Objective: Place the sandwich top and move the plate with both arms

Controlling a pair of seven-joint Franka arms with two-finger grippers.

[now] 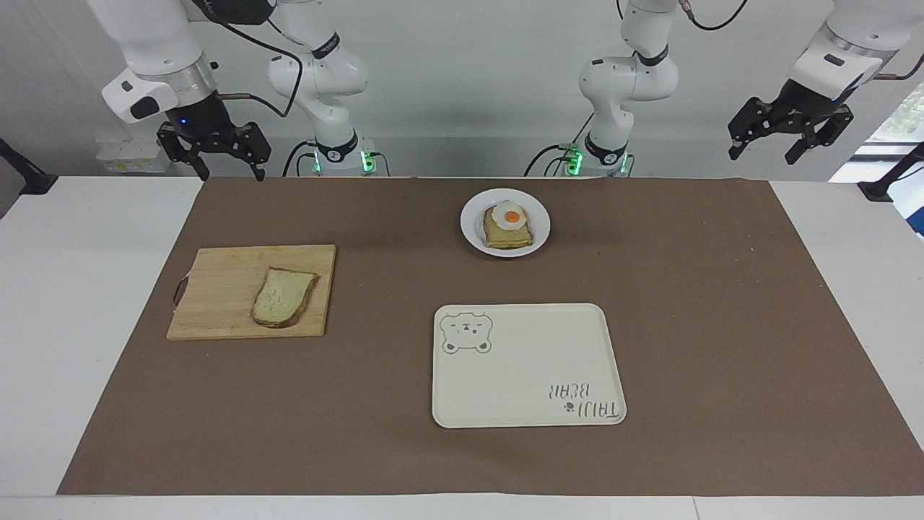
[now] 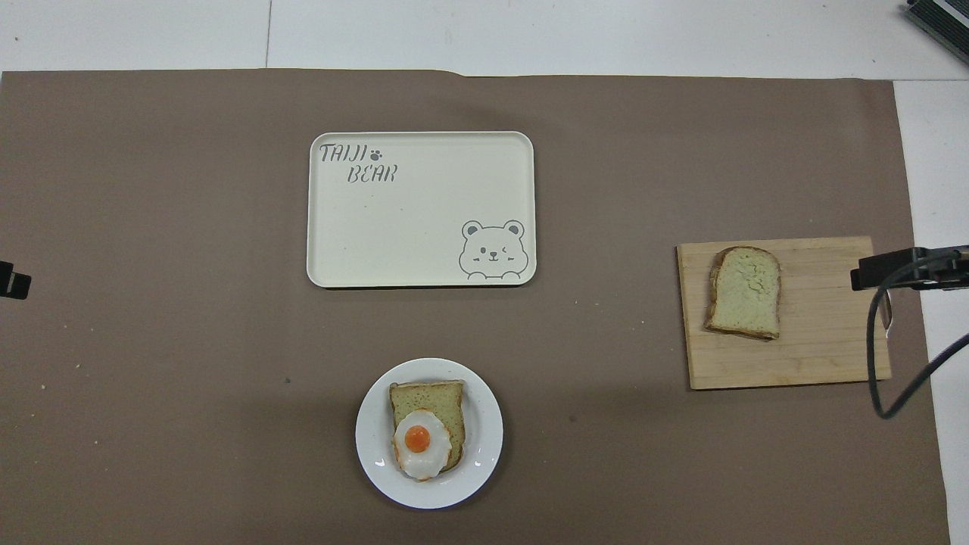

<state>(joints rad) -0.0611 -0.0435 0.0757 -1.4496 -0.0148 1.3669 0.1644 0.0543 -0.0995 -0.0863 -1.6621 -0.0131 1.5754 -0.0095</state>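
Bright, even light from above; soft shadows, sharp focus throughout.

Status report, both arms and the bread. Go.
Left gripper and right gripper open, raised at the robots' end, waiting. Sandwich top untouched on cutting board. Plate unmoved; nothing in the way.

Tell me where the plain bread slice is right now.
The sandwich top lies flat on the wooden cutting board, toward the right arm's end of the table, untouched by either gripper.

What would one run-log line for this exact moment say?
left end effector: open, raised, waiting | right end effector: open, raised | sandwich top: on cutting board | plate: holds egg-topped slice
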